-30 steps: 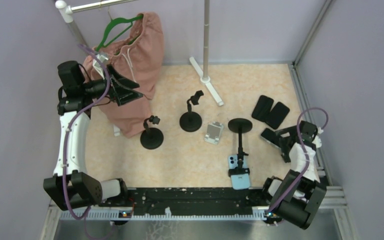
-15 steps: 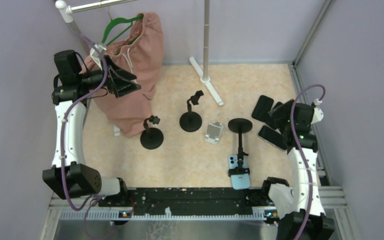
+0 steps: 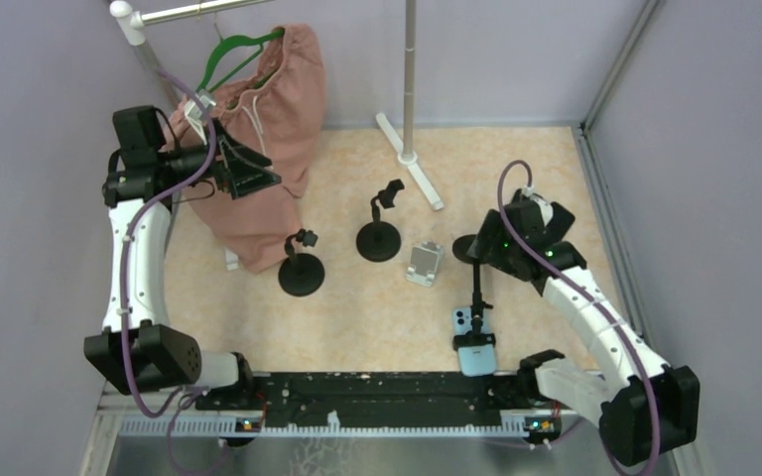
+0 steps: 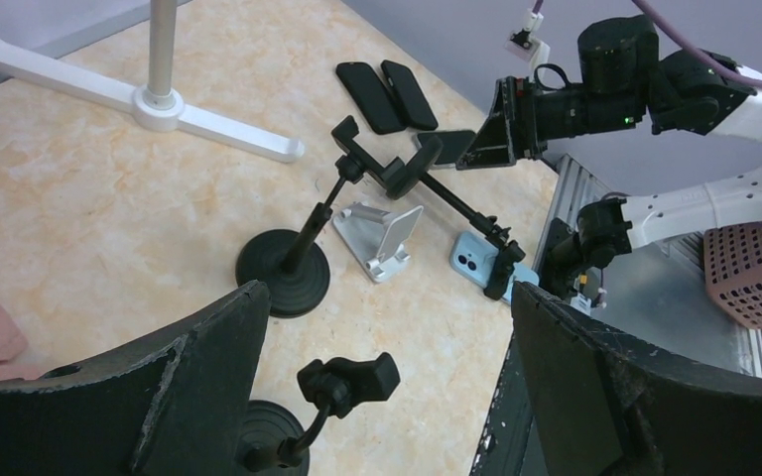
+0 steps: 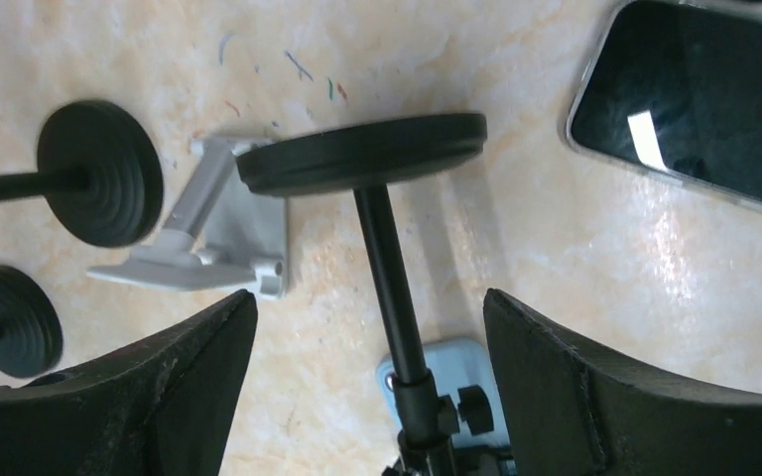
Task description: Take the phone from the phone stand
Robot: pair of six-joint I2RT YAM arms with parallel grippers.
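Note:
A light blue phone [image 3: 475, 341] is clamped in a black phone stand [image 3: 476, 268] that lies tipped over, its round base [image 3: 476, 248] far, its clamp near the front edge. In the right wrist view the stand's pole [image 5: 389, 278] runs down to the phone [image 5: 444, 372]. My right gripper [image 3: 496, 241] is open and hovers over the stand's base; the pole lies between its fingers [image 5: 595, 387]. My left gripper [image 3: 258, 174] is open and empty, held high at the far left by the pink bag. The left wrist view shows the phone [image 4: 476, 260] too.
Two upright black stands [image 3: 301, 270] [image 3: 379, 236] and a silver stand [image 3: 424, 263] are mid-table. A dark phone [image 5: 695, 109] lies right of the base. A pink bag [image 3: 263, 139] hangs on a green hanger at the far left; a white pole base [image 3: 412, 159] is behind.
My right arm has swung left from the dark phones at the right edge to above the tipped stand's base. The left arm has hardly moved.

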